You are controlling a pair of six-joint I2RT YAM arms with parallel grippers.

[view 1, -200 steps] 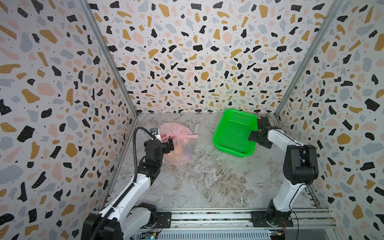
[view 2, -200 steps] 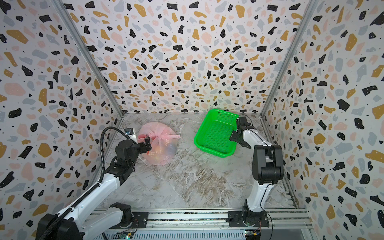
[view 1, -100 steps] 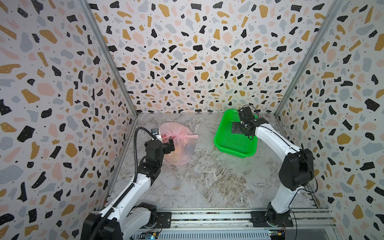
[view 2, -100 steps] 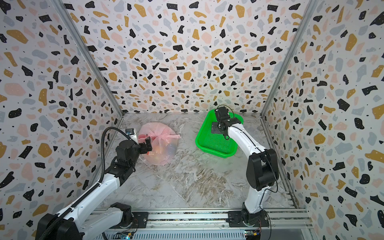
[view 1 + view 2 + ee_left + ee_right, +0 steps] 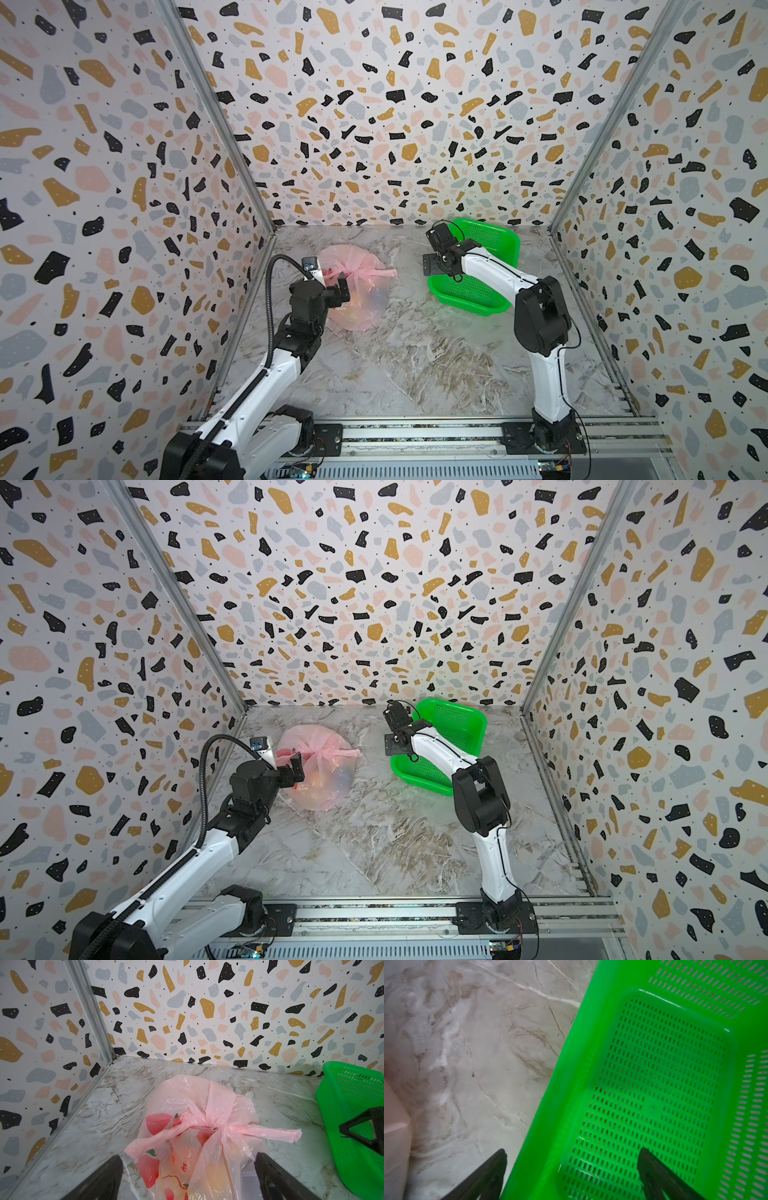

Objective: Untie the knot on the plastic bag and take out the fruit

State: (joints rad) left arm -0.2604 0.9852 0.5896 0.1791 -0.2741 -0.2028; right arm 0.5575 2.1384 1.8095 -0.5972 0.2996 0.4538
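Knot: I see the knot (image 5: 216,1126) tied tight on top of the bag (image 5: 197,1095), one end trailing toward the basket (image 5: 353,1095), the other looping back toward the left gripper (image 5: 338,293)
Bag: pale pink, lying on the table (image 5: 415,353) at back left near the corner of the walls (image 5: 374,124), and apart from the basket in both top views
Fruit: the fruit (image 5: 209,1172) is inside the bag and shows only as blurred orange and yellow shapes through the plastic; I cannot tell one kind from another
Left gripper: hangs at the bag's near left side, jaws wide apart and holding nothing; its wrist view puts one finger on either side of the bag's near end, and I cannot tell whether they touch the plastic
Right gripper: the right gripper (image 5: 432,266) hovers over the basket's left rim, jaws spread with nothing between them; its wrist view sets one finger over the table and the other over the mesh floor
Basket: bright green mesh, at back right close to the rear wall
Walls: speckled panels on three sides
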